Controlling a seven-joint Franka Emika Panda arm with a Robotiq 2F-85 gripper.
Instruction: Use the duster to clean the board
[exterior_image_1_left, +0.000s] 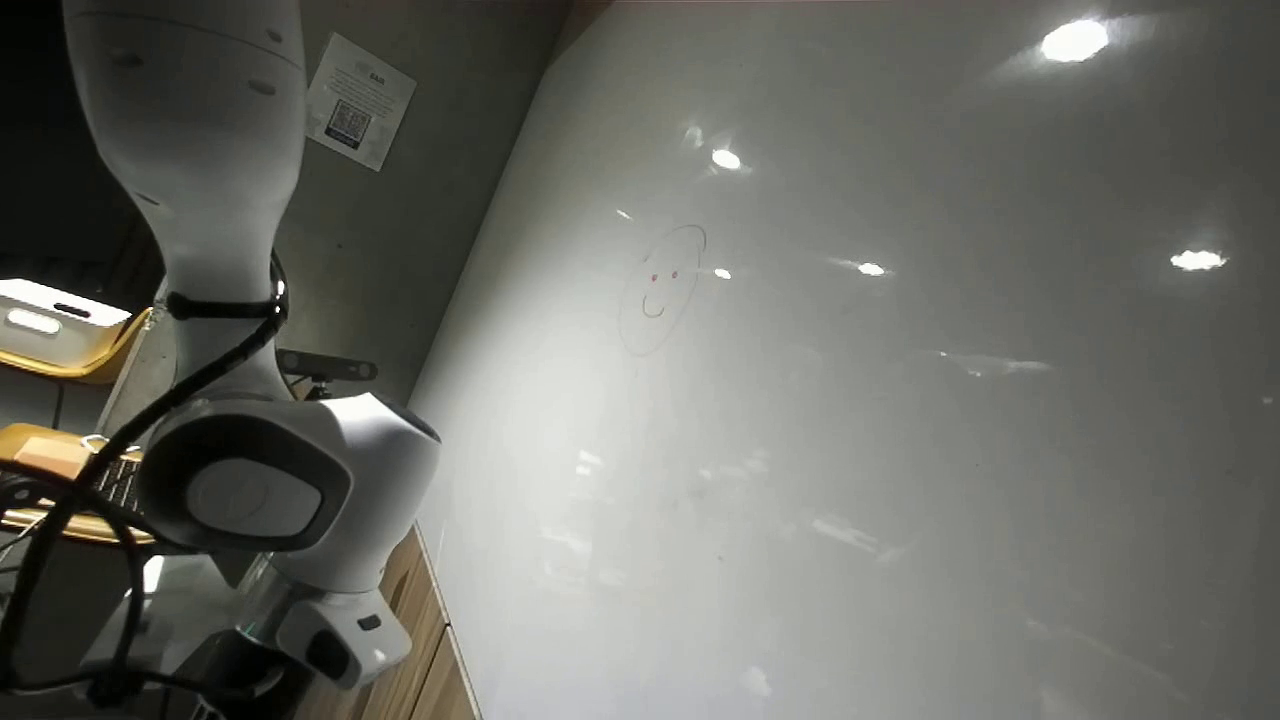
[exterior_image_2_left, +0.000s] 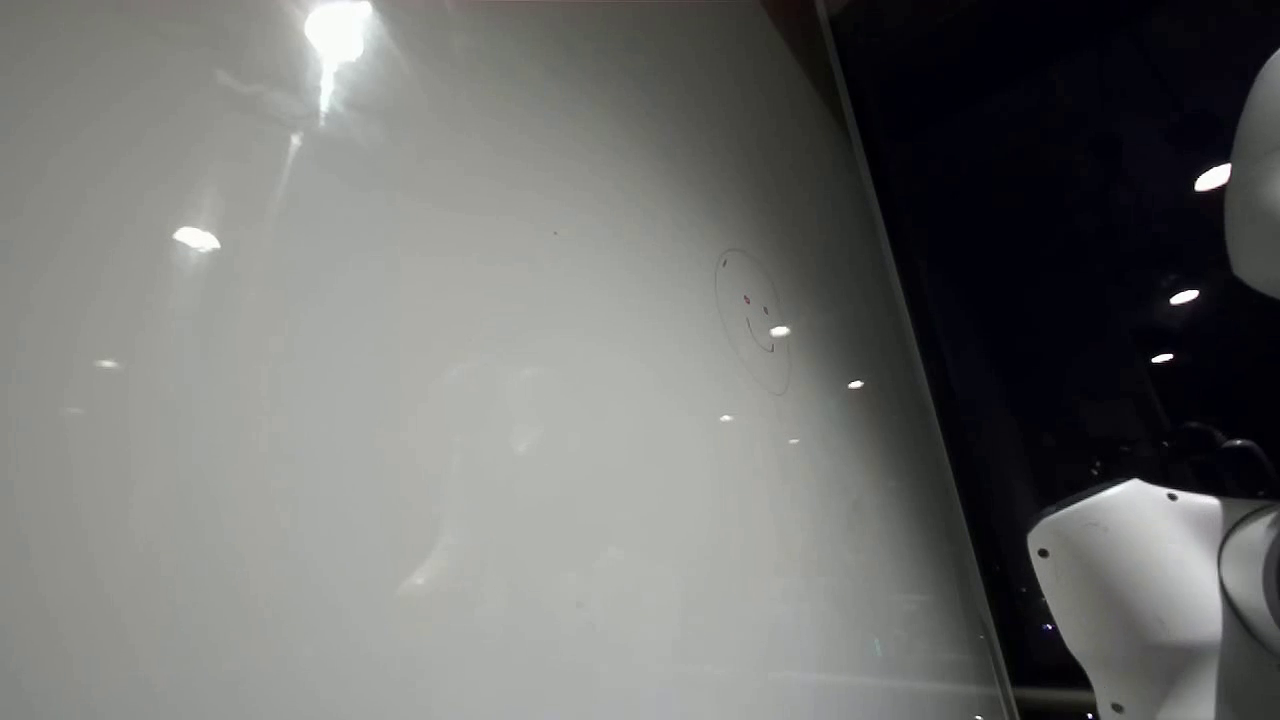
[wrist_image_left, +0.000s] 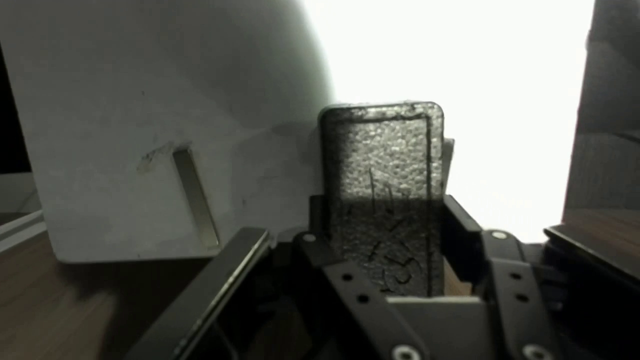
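Note:
The duster (wrist_image_left: 385, 155) is a dark oblong block with a rough, scratched face. In the wrist view my gripper (wrist_image_left: 382, 215) is shut on it, with a finger against each long side. The duster's lower end runs down between the fingers. The board (exterior_image_1_left: 850, 420) is a large glossy white panel with light reflections, and it also shows in an exterior view (exterior_image_2_left: 450, 400). A smiley face drawing (exterior_image_1_left: 660, 290) is on it, seen in both exterior views (exterior_image_2_left: 752, 320). The gripper and duster cannot be made out in either exterior view.
In the wrist view a white panel (wrist_image_left: 125, 200) with a metallic strip (wrist_image_left: 196, 200) lies beyond the duster; I cannot tell if it is the board. Wooden panels (exterior_image_1_left: 428, 650), a small camera (exterior_image_1_left: 330, 366), a cable (exterior_image_1_left: 130, 430) and a paper sheet (exterior_image_1_left: 362, 100) are near the arm.

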